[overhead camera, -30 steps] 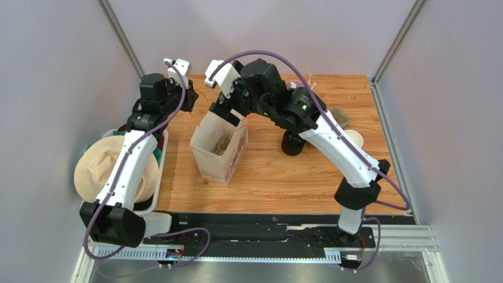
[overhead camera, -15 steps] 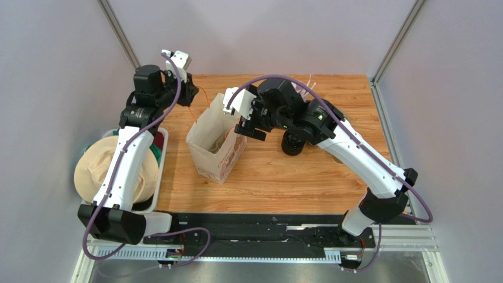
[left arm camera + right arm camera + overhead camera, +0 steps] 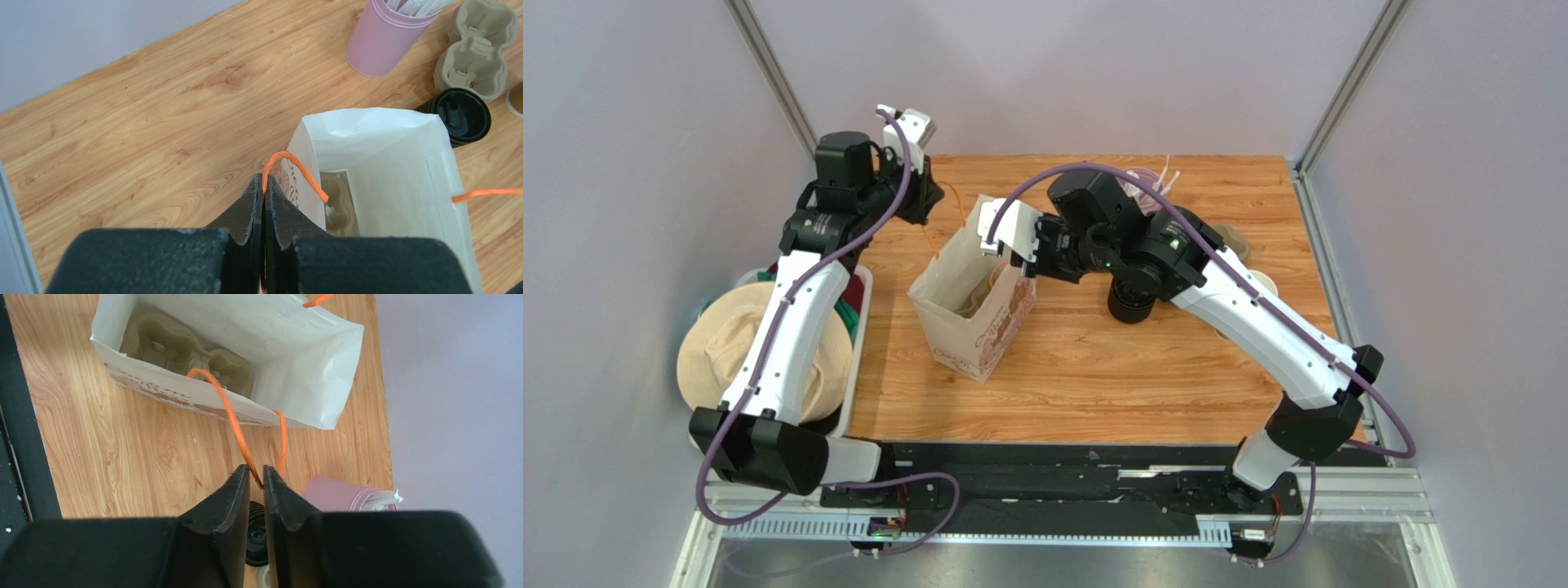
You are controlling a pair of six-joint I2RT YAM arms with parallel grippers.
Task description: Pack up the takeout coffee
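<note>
The takeout coffee [image 3: 1133,298] is a black-lidded cup standing on the wooden table, right of the white paper bag [image 3: 971,300]. It also shows in the left wrist view [image 3: 460,115] and between the fingers in the right wrist view [image 3: 258,539]. The bag [image 3: 294,337] stands open with a pulp cup carrier [image 3: 184,346] inside. My left gripper [image 3: 264,184] is shut on the bag's far orange handle [image 3: 294,165], at the bag's back left [image 3: 922,202]. My right gripper [image 3: 258,471] has closed to a narrow slit on the other handle [image 3: 230,416], at the bag's right rim [image 3: 1028,251].
A pink cup [image 3: 387,33] of white sticks and a second pulp carrier [image 3: 479,43] stand behind the coffee. A brown cup [image 3: 1259,286] stands at the right. A white tray [image 3: 860,368] with a straw hat [image 3: 744,355] sits off the table's left edge.
My right gripper came down to the bag's right rim and closed its jaws round the handle. The left gripper tightened on its handle and shifted slightly right.
</note>
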